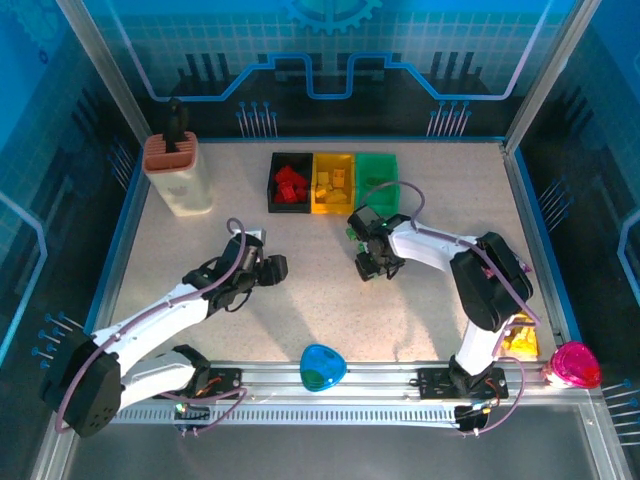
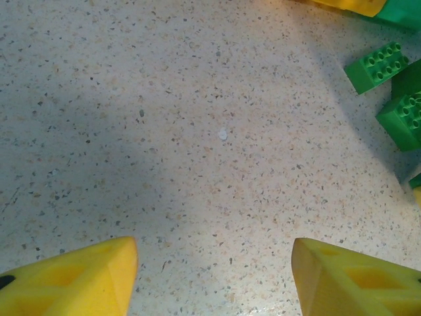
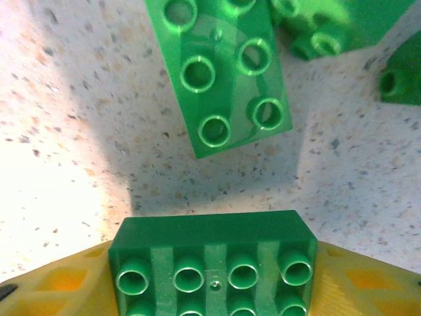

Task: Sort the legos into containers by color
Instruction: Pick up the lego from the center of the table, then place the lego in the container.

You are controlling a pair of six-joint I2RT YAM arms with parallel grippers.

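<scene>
Left gripper hangs part open over the bare table, holding nothing. Right gripper pinches 1 green brick between its yellow fingers. Just beyond it lie loose green legos. Farthest, the 3 joined containers hold red bricks in black, yellow bricks in yellow.

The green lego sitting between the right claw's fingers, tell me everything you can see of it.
The green lego is a glossy plastic brick with two rows of four hollow studs, the nearer row cut by the picture's edge. It lies crosswise between the right claw's yellow fingers, which meet its short ends. Whether it rests on the speckled table or is lifted I cannot tell. Another green brick lies apart, ahead.
</scene>
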